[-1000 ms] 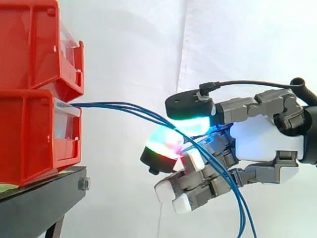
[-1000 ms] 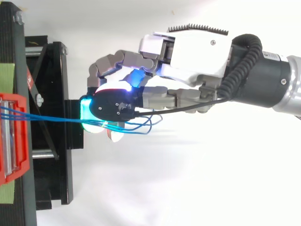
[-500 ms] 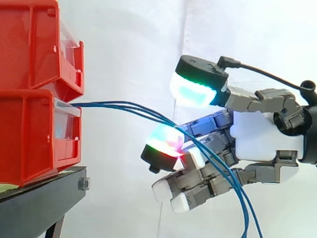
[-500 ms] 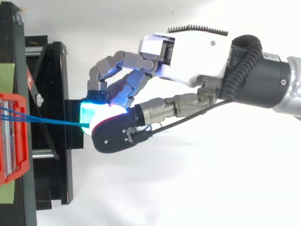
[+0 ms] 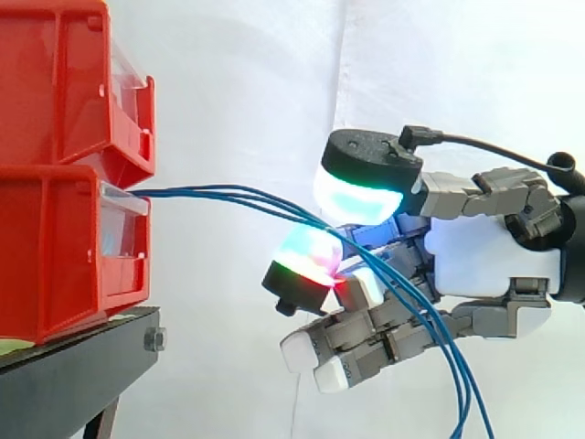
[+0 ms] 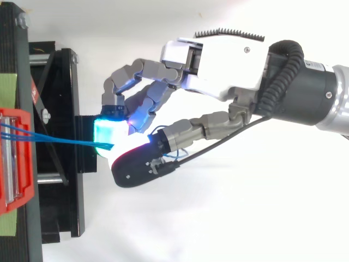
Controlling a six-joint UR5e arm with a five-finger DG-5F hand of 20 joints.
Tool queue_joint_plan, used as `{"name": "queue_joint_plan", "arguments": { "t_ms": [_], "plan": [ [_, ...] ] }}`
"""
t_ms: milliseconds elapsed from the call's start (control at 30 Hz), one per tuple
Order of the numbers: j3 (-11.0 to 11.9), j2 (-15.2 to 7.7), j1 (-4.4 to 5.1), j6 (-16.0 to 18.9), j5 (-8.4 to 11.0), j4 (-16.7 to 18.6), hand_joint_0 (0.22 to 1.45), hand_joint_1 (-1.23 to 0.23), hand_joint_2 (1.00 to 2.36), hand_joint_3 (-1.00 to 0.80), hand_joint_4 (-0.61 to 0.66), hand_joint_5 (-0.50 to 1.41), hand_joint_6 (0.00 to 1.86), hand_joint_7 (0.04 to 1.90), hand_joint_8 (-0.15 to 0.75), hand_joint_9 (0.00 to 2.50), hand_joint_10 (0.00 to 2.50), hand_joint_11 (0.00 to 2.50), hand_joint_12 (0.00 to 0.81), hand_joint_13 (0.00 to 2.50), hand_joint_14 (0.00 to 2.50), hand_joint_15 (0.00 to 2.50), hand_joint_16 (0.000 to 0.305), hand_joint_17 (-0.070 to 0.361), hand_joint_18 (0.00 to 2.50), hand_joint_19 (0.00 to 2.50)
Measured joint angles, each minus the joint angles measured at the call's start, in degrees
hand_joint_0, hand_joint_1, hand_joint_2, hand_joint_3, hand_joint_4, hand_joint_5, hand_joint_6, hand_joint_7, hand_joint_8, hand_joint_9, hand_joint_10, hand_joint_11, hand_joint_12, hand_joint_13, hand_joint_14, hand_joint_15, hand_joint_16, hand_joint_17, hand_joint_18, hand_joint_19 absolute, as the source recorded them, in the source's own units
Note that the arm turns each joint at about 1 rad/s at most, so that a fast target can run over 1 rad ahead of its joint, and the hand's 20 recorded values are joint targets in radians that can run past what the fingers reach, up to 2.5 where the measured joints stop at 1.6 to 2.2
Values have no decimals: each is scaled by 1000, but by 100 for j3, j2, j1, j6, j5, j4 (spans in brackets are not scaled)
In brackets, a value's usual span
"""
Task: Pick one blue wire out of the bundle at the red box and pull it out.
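Note:
Three thin blue wires [image 5: 228, 194] leave the front of the lower red bin [image 5: 55, 256] and run right to my hand [image 5: 489, 261]. They pass over a finger pad glowing red and green [image 5: 306, 261], then droop to the bottom right. The thumb pad [image 5: 361, 192], glowing cyan, stands just above the wires and apart from that finger. From above, the thumb [image 6: 136, 164] covers part of the wires [image 6: 60, 141], while the other fingertips [image 6: 112, 131] meet them. The lower fingers are curled under, with nothing pinched.
A second red bin [image 5: 55, 82] is stacked on the lower one, and both rest on a black stand [image 5: 73, 375]. A white curtain hangs behind. The space between the bins and my hand is open, crossed only by the wires.
One second ago the thumb pressed the wires against the finger pad. It has lifted off and swung sideways, then lowered slightly. The wires stay stretched from the bin.

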Motion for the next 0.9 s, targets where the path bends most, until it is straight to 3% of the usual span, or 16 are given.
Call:
{"name": "queue_joint_plan", "arguments": {
  "t_ms": [67,300,433,667,900],
  "plan": [
    [0,0,0,1,2,0,562,-607,1004,-168,236,-134,864,1024,341,1109,18,779,449,737,14,399,75,169,610,390],
    [0,0,0,-5,-4,4,571,-627,1001,-143,248,-130,841,1000,351,1104,20,765,458,741,15,388,76,171,626,388],
    [0,0,0,-2,-6,5,531,-639,1011,-308,231,-138,820,1039,301,1057,24,785,397,695,16,420,62,140,522,443],
    [0,0,1,-1,-2,5,463,-613,1000,-500,251,-132,806,1050,319,1078,23,792,419,718,17,410,67,150,562,417],
    [0,0,4,6,3,5,518,-788,1000,-500,244,-143,862,1054,295,1097,24,857,395,726,16,420,62,139,559,397]
  ]
}}
